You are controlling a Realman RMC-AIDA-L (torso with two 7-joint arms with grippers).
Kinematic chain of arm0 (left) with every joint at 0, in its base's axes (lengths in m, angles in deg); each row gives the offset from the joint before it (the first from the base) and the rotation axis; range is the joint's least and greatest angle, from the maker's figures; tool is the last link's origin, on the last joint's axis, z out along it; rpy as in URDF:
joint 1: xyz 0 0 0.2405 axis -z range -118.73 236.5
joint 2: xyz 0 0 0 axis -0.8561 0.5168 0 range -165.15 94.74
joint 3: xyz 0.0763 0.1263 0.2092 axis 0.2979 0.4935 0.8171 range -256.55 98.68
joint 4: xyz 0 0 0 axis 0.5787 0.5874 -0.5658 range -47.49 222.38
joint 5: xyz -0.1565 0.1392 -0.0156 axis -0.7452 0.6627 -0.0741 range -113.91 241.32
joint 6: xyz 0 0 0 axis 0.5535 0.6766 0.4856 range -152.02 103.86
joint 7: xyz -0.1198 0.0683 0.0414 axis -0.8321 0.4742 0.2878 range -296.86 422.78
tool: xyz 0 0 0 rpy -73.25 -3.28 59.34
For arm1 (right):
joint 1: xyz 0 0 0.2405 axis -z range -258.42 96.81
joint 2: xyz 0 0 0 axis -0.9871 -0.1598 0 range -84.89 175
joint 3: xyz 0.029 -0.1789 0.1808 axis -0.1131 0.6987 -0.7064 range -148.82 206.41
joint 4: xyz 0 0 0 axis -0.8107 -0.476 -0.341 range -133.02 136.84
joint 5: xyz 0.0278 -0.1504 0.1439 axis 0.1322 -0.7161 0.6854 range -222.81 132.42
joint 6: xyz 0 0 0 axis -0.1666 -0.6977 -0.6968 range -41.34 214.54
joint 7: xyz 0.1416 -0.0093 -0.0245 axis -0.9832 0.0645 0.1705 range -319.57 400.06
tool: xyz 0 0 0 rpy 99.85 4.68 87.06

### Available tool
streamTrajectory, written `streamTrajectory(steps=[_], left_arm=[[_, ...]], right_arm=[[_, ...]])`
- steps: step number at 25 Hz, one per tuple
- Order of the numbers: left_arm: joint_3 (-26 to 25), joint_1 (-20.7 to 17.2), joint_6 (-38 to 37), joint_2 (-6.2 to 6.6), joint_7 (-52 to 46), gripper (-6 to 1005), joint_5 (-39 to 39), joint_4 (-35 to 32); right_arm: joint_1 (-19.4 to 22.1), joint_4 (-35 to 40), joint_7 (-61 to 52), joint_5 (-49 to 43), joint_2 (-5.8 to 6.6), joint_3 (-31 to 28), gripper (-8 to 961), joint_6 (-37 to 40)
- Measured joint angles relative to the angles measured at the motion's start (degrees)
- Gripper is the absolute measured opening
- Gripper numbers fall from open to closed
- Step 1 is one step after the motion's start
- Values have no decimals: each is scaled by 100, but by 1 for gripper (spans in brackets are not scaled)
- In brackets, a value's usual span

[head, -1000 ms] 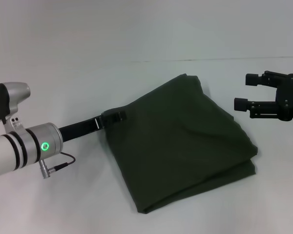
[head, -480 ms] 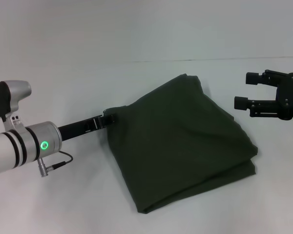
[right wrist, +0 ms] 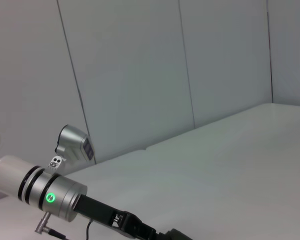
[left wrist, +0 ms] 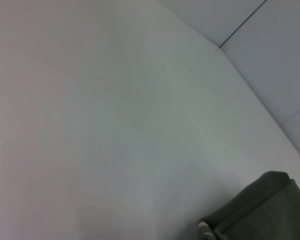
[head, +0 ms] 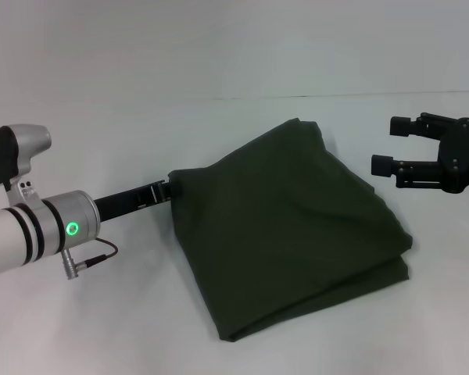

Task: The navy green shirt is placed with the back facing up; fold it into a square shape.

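Left hand (head: 169,190) reaches in low over the white counter (head: 102,320), its tip touching the left corner of the shirt (head: 289,226); whether its fingers are parted or closed on the cloth cannot be told. Dark olive-green and plain on top, the shirt lies folded in a rough, tilted square at the middle of the counter, layered edges showing along its near right side. Right hand (head: 387,145) hovers to the right of the shirt, clear of the cloth, its black fingers spread apart and holding nothing.
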Motion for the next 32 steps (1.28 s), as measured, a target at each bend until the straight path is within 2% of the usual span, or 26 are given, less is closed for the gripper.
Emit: streamTrajectory(steps=[3, 10, 18, 32], left_arm=[[-25, 34, 2, 17, -19, 34, -3, -21], [-32, 209, 15, 65, -102, 34, -7, -125], [-13, 576, 166, 111, -119, 33, -2, -128], [104, 751, 322, 145, -122, 33, 8, -112]], right_arm=[[14, -25, 52, 71, -34, -49, 931, -3], [56, -38, 126, 162, -130, -134, 931, -4], [51, -44, 220, 167, -224, -146, 931, -38], [31, -116, 249, 168, -272, -146, 931, -58]])
